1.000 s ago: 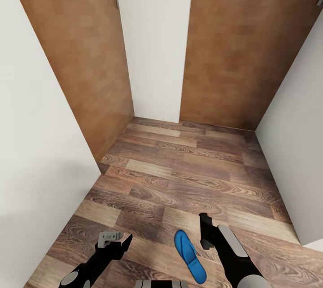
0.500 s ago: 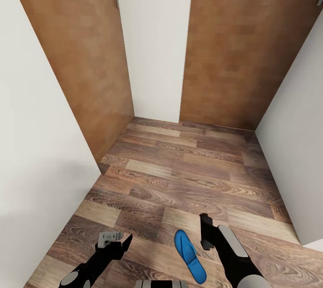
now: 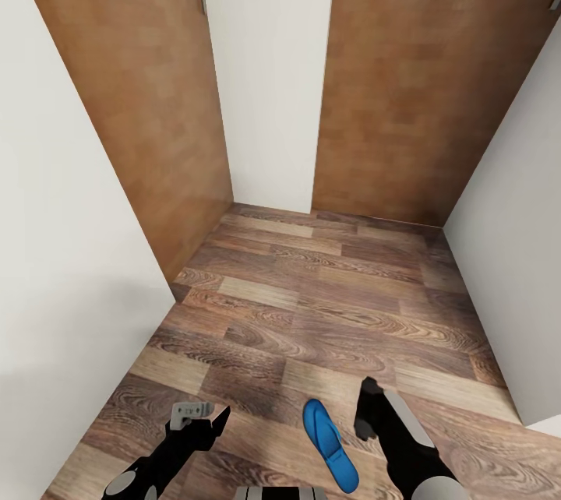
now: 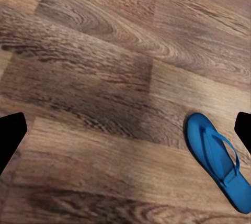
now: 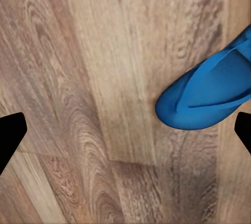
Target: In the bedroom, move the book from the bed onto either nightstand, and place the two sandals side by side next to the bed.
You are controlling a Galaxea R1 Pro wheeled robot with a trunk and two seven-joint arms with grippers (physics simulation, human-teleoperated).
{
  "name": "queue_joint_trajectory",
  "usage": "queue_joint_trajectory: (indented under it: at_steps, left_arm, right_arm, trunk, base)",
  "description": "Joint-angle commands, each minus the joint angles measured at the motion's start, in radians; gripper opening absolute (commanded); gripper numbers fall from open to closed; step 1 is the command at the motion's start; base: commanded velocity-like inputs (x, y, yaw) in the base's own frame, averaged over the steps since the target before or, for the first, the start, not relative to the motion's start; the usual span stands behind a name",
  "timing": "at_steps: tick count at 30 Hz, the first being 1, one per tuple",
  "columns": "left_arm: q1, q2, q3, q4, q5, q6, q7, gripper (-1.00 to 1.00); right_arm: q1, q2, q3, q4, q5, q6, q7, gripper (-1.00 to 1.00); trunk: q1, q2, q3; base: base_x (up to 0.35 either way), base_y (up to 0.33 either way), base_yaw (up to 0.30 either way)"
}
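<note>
Bright blue sandal point(image 3: 330, 444); brown wood-grain floor point(image 3: 327, 305).

Both arms are glossy black with pale grey panels; the left end effector point(image 3: 204, 416) carries a grey bracket.

- Legible text, labels, brands, numbers, signs: none
- Mark on left hand point(image 3: 201, 417) grey bracket: too small to read

matt wood-grain floor point(image 3: 327, 305), smooth blue sandal point(image 3: 330, 444)
</note>
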Motion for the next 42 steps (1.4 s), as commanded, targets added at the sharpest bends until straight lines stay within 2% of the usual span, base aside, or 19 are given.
queue_joint_trajectory:
  at_steps: [1,4,8,20,35,42]
  left_arm:
    - [0.000,-0.001,0.003,-0.001,0.010,0.010,-0.006,1.00]
    - [0.000,-0.002,0.003,-0.001,0.011,0.010,-0.006,1.00]
    - [0.000,-0.002,0.003,-0.001,0.011,0.010,-0.006,1.00]
    - [0.000,-0.007,0.003,-0.002,0.012,0.009,0.000,1.00]
    - [0.000,-0.013,0.004,-0.001,0.013,-0.005,0.002,1.00]
    - [0.000,-0.013,0.004,-0.001,0.012,-0.005,0.002,1.00]
  right_arm:
    - [0.000,0.001,-0.002,-0.001,-0.009,-0.006,0.000,1.00]
    - [0.000,0.001,-0.002,0.002,-0.032,-0.023,0.001,1.00]
    - [0.000,0.000,-0.003,0.007,-0.036,-0.028,0.002,1.00]
    - [0.000,-0.002,-0.005,0.037,-0.038,-0.031,0.001,1.00]
    - [0.000,0.011,-0.002,0.039,-0.039,-0.012,-0.001,1.00]
    - [0.000,0.013,-0.001,0.039,-0.039,-0.007,-0.001,1.00]
  trunk:
    - [0.000,0.000,-0.001]
    - [0.000,0.000,-0.001]
    - [0.000,0.000,-0.001]
    - [0.000,0.000,-0.001]
    - [0.000,0.000,-0.001]
    - [0.003,-0.002,-0.028]
  base:
    - [0.000,0.000,0.000]
    - [0.000,0.000,0.000]
    - [0.000,0.000,0.000]
    - [0.000,0.000,0.000]
    - [0.000,0.000,0.000]
    - [0.000,0.000,0.000]
